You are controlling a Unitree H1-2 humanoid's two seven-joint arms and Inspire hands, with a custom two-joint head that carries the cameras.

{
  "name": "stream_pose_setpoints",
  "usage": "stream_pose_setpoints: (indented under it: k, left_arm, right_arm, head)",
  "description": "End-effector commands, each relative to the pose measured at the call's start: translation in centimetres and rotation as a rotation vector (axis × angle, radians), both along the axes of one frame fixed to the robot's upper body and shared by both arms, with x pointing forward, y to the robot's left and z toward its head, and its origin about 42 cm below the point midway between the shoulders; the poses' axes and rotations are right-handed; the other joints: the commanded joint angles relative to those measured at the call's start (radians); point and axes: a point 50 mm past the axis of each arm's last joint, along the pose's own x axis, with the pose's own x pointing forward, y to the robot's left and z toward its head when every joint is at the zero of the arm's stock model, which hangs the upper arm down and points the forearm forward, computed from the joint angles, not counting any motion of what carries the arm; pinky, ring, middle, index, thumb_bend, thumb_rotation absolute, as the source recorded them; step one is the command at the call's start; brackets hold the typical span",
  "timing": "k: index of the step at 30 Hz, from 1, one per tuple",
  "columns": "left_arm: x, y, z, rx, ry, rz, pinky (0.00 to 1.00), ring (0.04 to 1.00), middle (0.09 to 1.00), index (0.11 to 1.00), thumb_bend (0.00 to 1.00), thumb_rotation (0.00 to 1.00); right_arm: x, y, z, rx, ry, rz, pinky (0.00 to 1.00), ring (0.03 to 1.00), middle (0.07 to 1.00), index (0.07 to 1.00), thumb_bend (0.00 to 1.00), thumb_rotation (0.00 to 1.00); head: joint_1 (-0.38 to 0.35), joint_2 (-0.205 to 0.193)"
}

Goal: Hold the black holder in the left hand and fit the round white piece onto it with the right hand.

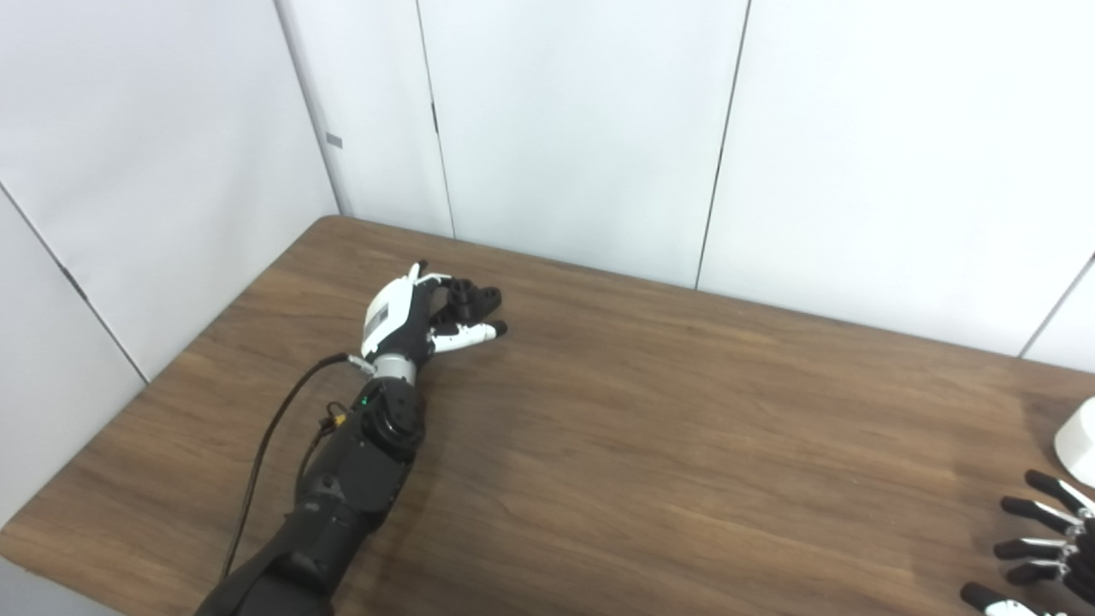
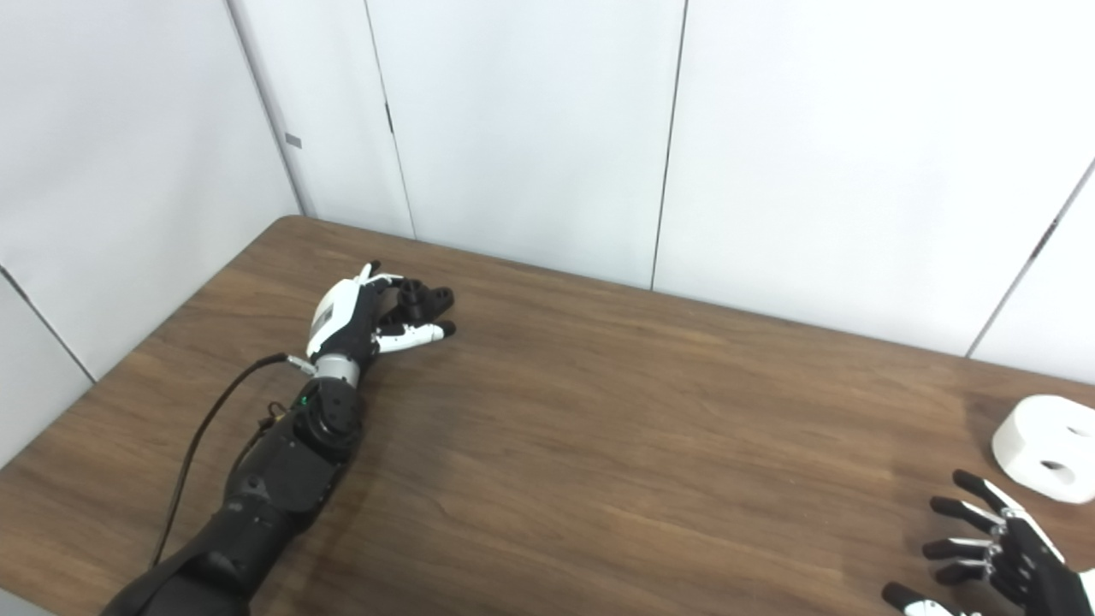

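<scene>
The black holder (image 1: 476,299) stands on the wooden table (image 1: 650,428) at the far left, near the wall. My left hand (image 1: 417,313) lies beside it. Its fingers curve round the holder's far side and its thumb stretches out straight along the near side. I see no firm grip. The round white piece (image 2: 1045,447), with holes in its top, rests at the table's right side. My right hand (image 2: 992,549) hovers just in front of it, fingers spread and holding nothing. In the left eye view the picture's edge cuts off the white piece (image 1: 1080,441).
White wall panels (image 1: 582,128) stand right behind the table's far edge and along its left side. A black cable (image 1: 265,445) runs along my left forearm. Bare wood lies between the two hands.
</scene>
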Motion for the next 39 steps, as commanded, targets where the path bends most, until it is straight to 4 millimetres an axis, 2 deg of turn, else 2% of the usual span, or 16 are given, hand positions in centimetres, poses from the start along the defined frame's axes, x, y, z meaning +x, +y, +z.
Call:
stream_pose_setpoints:
  k: [1, 9, 15, 19, 22, 32, 39]
  left_arm:
    - [0.4, -0.7, -0.4, 0.003, 0.034, -0.026, 1.0, 1.0, 1.0, 0.735, 0.89, 0.34]
    - [0.5, 0.2, -0.7, 0.114, 0.05, 0.001, 1.0, 1.0, 1.0, 0.731, 0.87, 0.31]
    - [0.3, 1.0, -0.9, 0.118, 0.069, 0.042, 1.0, 1.0, 1.0, 0.75, 0.85, 0.29]
    - [0.0, 1.5, -0.9, 0.13, 0.083, 0.059, 1.0, 1.0, 1.0, 0.754, 0.84, 0.32]
    - [-0.2, 1.8, -0.9, 0.126, 0.086, 0.06, 1.0, 1.0, 1.0, 0.756, 0.83, 0.32]
    - [-1.1, 2.6, -1.1, 0.135, 0.091, 0.08, 0.97, 1.0, 1.0, 0.744, 0.83, 0.32]
    - [-1.5, 3.2, -0.8, 0.133, 0.09, 0.088, 0.99, 1.0, 1.0, 0.739, 0.83, 0.32]
  right_arm:
    - [0.2, -0.6, 1.6, -0.015, -0.069, 0.008, 0.46, 0.571, 0.743, 0.836, 0.7, 0.07]
    - [0.2, -0.6, 1.7, -0.012, -0.072, 0.004, 0.45, 0.563, 0.742, 0.835, 0.7, 0.05]
    - [0.1, -0.6, 1.7, -0.012, -0.073, 0.004, 0.45, 0.561, 0.737, 0.833, 0.69, 0.06]
    - [0.0, -0.7, 1.7, -0.019, -0.074, 0.003, 0.45, 0.559, 0.742, 0.835, 0.69, 0.05]
    - [0.0, -0.7, 1.8, -0.021, -0.069, 0.0, 0.45, 0.563, 0.743, 0.835, 0.69, 0.07]
    - [0.0, -1.0, 1.8, -0.021, -0.07, -0.002, 0.46, 0.564, 0.739, 0.832, 0.7, 0.07]
    - [-0.1, -1.0, 1.9, -0.023, -0.074, -0.001, 0.45, 0.558, 0.736, 0.833, 0.69, 0.06]
  head:
    - [-0.001, 0.001]
    - [-0.002, 0.003]
    - [-0.001, 0.004]
    - [0.001, 0.01]
    - [0.002, 0.014]
    - [0.006, 0.021]
    - [0.008, 0.026]
